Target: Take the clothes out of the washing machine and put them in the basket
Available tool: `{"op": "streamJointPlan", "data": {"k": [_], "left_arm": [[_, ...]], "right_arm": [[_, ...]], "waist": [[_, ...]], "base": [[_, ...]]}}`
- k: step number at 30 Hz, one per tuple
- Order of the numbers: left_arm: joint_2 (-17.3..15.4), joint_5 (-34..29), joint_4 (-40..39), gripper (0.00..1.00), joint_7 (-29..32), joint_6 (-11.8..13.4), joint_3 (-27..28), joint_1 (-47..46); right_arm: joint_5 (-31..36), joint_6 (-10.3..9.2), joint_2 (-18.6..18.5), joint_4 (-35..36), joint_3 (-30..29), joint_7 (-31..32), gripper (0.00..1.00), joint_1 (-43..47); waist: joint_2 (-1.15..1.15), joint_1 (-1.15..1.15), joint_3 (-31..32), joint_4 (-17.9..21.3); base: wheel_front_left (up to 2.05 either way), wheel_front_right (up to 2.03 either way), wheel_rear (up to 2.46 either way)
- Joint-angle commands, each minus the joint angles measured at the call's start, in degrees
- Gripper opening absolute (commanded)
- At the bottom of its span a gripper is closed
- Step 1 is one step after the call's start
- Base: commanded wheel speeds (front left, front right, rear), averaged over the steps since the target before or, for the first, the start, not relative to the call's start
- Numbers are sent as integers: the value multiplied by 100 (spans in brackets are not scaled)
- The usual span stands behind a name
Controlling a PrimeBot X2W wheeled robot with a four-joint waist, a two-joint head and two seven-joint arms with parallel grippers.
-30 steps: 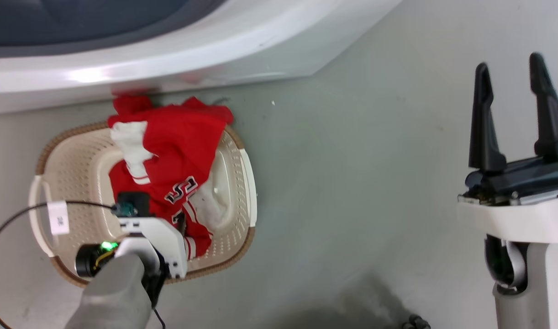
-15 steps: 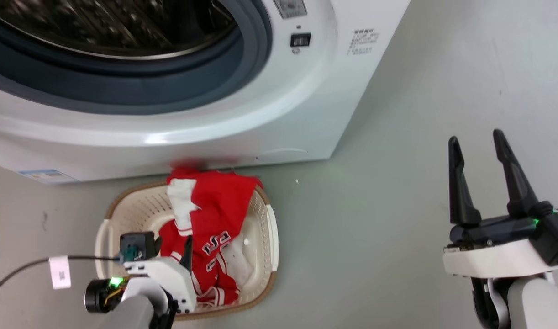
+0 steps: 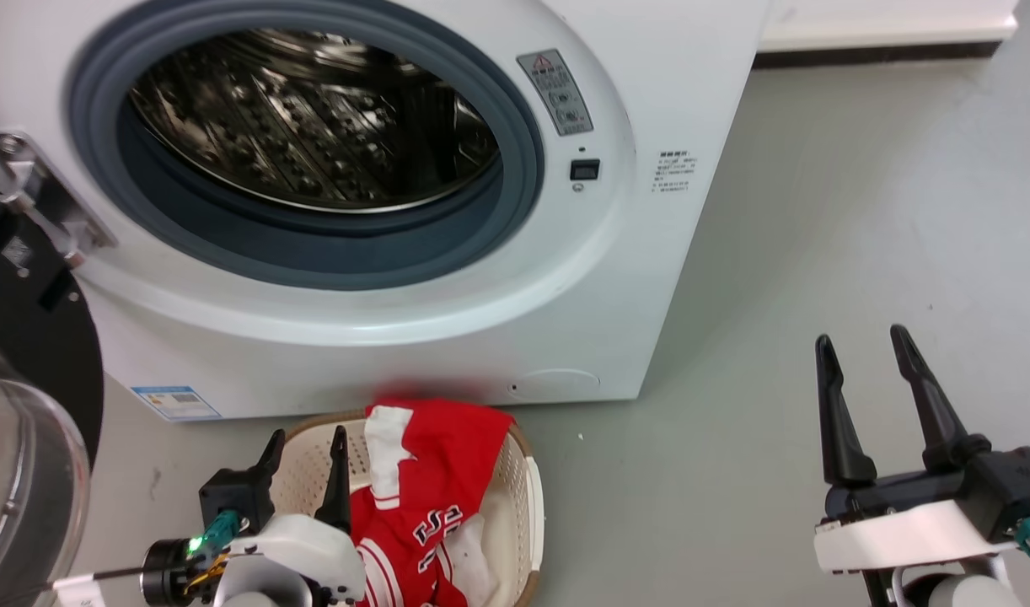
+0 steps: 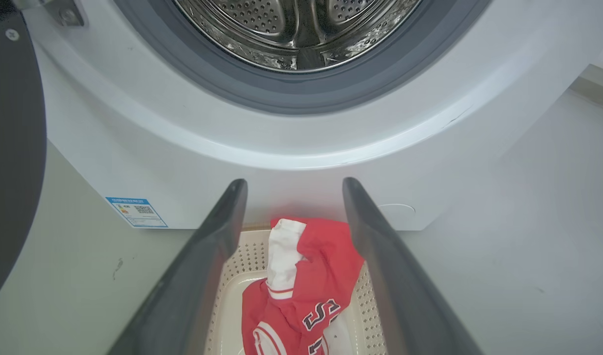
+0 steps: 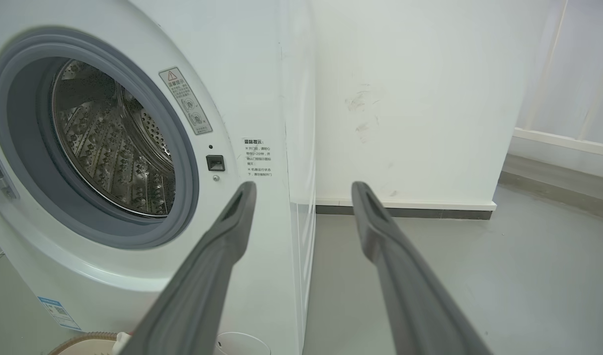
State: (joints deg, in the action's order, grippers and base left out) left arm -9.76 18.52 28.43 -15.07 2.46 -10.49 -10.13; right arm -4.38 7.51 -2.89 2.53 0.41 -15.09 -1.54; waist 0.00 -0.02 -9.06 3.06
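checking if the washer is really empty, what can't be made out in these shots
Drum floor, head view: its near part is hidden behind the grey seal.
Basket, head view: near end cut off by the bottom edge, partly behind the left gripper.
Clothes, left wrist view: folds hide how many pieces there are.
Small label, head view: text too small to read.

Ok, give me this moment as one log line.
washer: door open | jersey: in basket | left claw: open, empty, by basket | right claw: open, empty
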Motion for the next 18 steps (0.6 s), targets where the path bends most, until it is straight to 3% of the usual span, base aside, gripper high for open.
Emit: {"op": "streamJointPlan", "data": {"k": [1,12,18], "left_arm": [[68,-145,-208,100,-13,-17,139,173],[500,-962,-1723,100,-14,-176,994,1073],[608,-1166,-2091,100,-14,-267,1183,1285]], "right_arm": [[38,-4,3,-22,-20,-11,100,111],[-36,-4,3,-149,-103,-11,100,516],[-3,-4,3,-198,-132,-11,100,598]], "waist": [[0,2,232,-103],[0,2,795,-233],[0,2,915,-235]], "base": [[0,0,0],[0,0,0],[0,0,0]]}}
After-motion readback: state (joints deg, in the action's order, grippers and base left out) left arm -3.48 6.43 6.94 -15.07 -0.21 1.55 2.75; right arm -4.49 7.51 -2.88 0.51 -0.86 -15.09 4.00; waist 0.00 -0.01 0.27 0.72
